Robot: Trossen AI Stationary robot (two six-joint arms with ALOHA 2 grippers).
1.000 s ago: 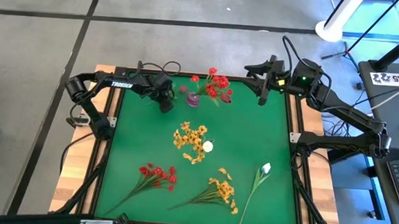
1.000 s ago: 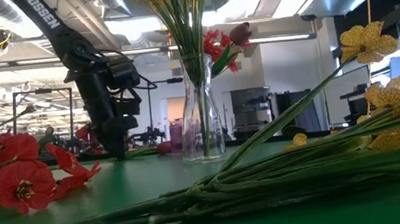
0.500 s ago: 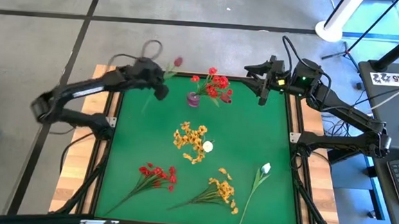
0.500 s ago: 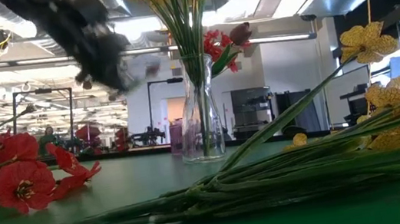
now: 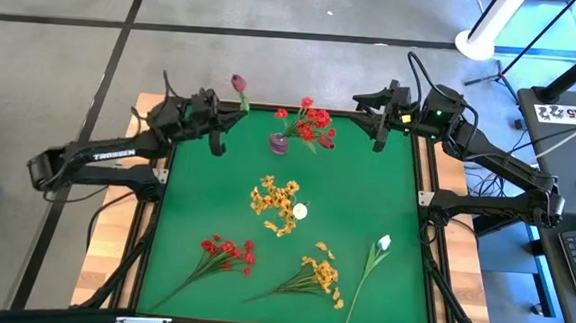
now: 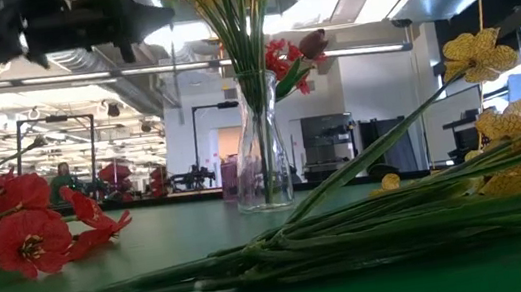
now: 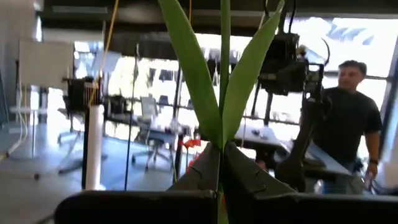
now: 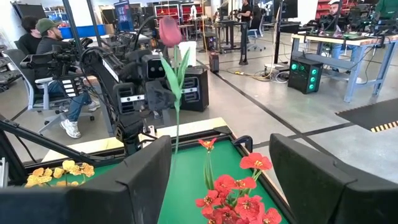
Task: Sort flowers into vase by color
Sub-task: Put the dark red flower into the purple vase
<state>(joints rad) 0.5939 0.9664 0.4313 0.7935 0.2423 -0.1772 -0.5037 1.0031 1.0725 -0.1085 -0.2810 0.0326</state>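
My left gripper (image 5: 225, 123) is raised over the table's far left corner and shut on a dark maroon bud flower (image 5: 238, 82). The flower stands upright, bud (image 8: 169, 31) on top. My right gripper (image 5: 381, 122) waits open at the far right corner, touching nothing. A small purple vase (image 5: 279, 143) near the far edge holds red flowers (image 5: 312, 123). A glass vase (image 6: 262, 156) at the centre holds yellow flowers (image 5: 278, 201). A red bunch (image 5: 224, 253), a yellow bunch (image 5: 316, 275) and a white tulip (image 5: 381, 244) lie on the mat. My left gripper pinches the flower's thin green stem (image 7: 221, 144) between its two fingers, just below the point where the long leaves (image 7: 186, 68) split off. The fingers come level from the table's left and lie across the stem. The flower is lifted clear and upright, and its stem end (image 8: 176, 146) hangs below the fingers.
The green mat (image 5: 387, 188) is bordered by a dark raised frame. In the low view the lying stems (image 6: 352, 225) stretch across the near mat. People show in the room beyond: one standing (image 7: 348, 124), others seated (image 8: 50, 56).
My left gripper was down on the mat beside the purple vase. It has risen and swung toward the far left corner, tipping from pointing down to level. The maroon bud flower went with it, lifted clear of the mat and turned upright.
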